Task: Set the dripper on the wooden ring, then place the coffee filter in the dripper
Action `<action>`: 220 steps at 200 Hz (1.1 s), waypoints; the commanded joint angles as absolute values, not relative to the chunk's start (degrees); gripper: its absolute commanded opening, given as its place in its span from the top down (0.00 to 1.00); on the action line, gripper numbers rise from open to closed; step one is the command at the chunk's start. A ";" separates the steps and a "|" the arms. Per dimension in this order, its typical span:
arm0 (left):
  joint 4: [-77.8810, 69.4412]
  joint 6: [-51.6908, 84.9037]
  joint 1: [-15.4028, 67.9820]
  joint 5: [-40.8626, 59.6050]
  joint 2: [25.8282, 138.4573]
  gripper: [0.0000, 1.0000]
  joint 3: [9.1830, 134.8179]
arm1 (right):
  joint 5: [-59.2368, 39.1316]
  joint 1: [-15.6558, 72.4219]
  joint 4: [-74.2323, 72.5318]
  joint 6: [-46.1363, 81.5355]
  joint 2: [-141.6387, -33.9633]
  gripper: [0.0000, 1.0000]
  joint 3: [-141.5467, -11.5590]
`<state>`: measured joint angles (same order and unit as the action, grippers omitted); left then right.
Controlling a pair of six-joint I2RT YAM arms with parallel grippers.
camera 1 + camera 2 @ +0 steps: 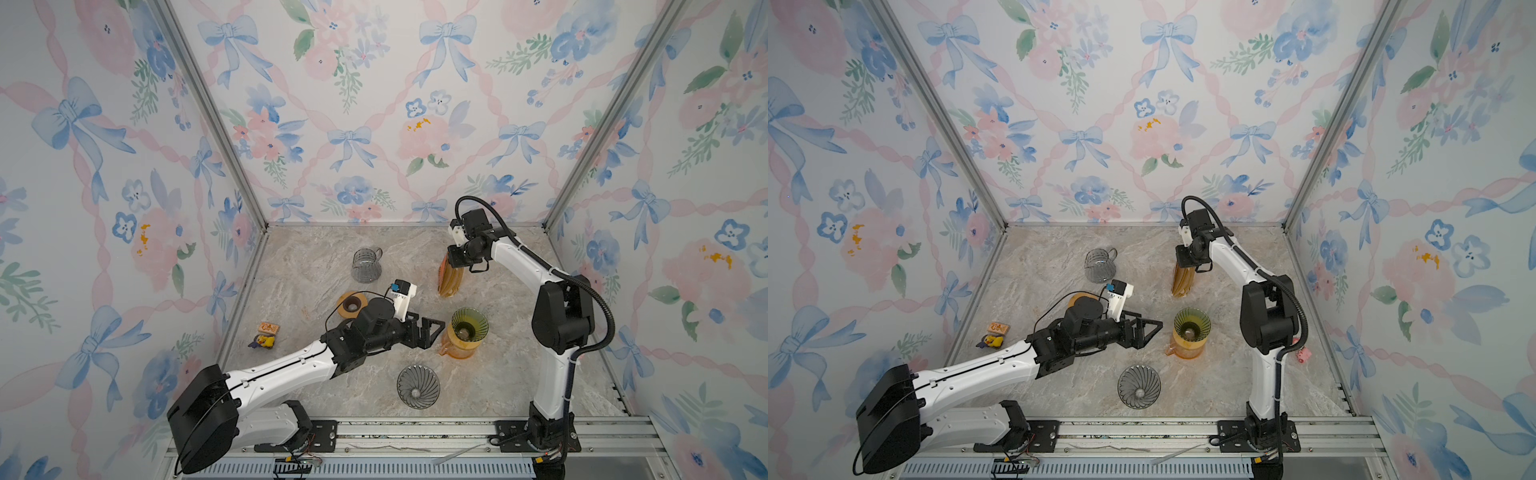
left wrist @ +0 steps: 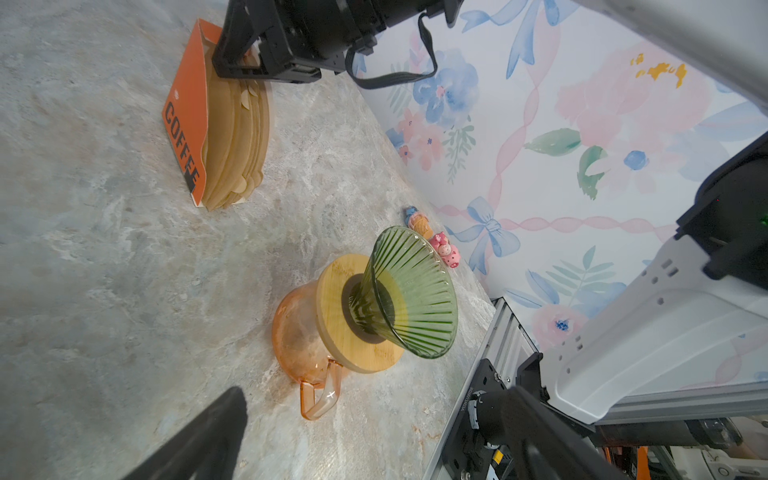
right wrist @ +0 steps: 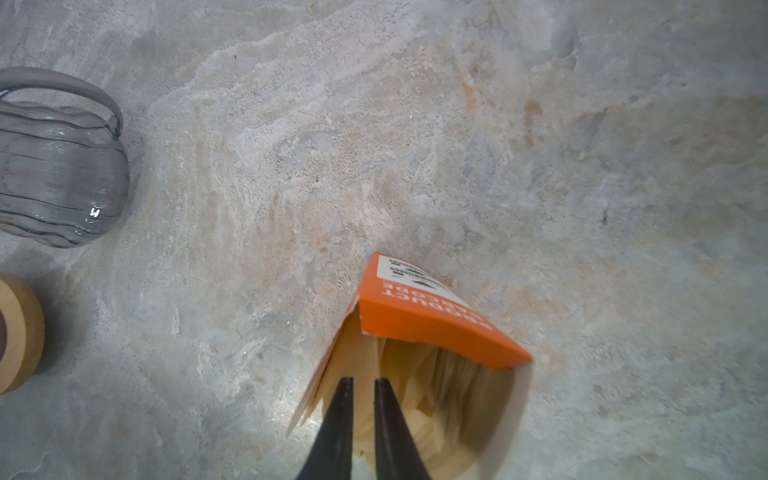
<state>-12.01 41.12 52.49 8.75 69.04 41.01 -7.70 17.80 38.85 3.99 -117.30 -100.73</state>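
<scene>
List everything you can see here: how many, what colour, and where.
green dripper: 1, green, atop orange carafe
orange carafe: 1, orange, centre-right
grey dripper: 1, smoky, front centre
glass jug: 1, clear grey, back
wooden ring: 1, tan, left of centre
filter box: 1, orange, back right
coffee filters: stack, brown, in box
small toys: 4, mixed, two left, two right
left gripper: 1, black, open, beside carafe
right gripper: 1, black, nearly closed, over filters

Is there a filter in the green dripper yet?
Empty: the green dripper shows bare ribbed glass inside; the paper filters sit in the orange box.
</scene>
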 commanded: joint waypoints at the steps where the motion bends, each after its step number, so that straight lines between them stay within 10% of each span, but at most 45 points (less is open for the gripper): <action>1: -11.13 40.61 52.48 8.17 67.72 0.02 40.82 | -7.12 18.50 40.34 3.40 -118.74 0.85 -102.35; 220: -11.55 40.52 52.61 8.43 68.01 0.02 40.69 | -4.86 18.87 33.69 3.89 -110.69 0.82 -95.61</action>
<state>-11.88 41.12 52.49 8.78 68.79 41.01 -4.27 18.15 35.51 3.81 -114.65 -96.60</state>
